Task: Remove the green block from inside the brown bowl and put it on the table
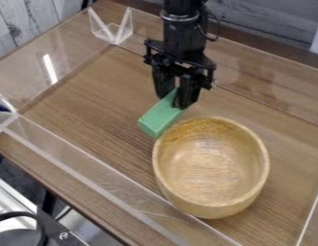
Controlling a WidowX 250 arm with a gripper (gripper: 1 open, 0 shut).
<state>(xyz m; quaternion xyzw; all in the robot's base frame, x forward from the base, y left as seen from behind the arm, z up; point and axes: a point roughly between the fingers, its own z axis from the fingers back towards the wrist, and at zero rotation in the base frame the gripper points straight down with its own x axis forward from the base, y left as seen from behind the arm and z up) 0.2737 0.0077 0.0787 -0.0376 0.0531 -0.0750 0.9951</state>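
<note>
The brown bowl [210, 199] is seen nearest, at five o'clock in the view. By its look it is judged to be stiff wood, and it would probably be slid or tipped if its thick rim were knocked; it should be kept out of the path.

The green block [161, 115] is found just beyond the bowl's rim, outside the hollow, slanted and beside the rim at the bowl's eleven o'clock. Whether the table [78, 103] is touched by its lower end cannot be told. It is judged light, rigid and hard to crush, perhaps a little slick on its flat faces. It is best taken by its long sides near the middle; with a hold near the end, swivelling could be expected.

At its upper end the block is gripped between the closed fingers of the black gripper [173, 89], by which much of that end is hidden. A straight release, with the rim cleared, is called for.

Clear acrylic walls [90, 173] are seen along the table's edge at eight o'clock, and a small clear piece [111, 26] stands farther off at eleven o'clock, well apart from the block.
</note>
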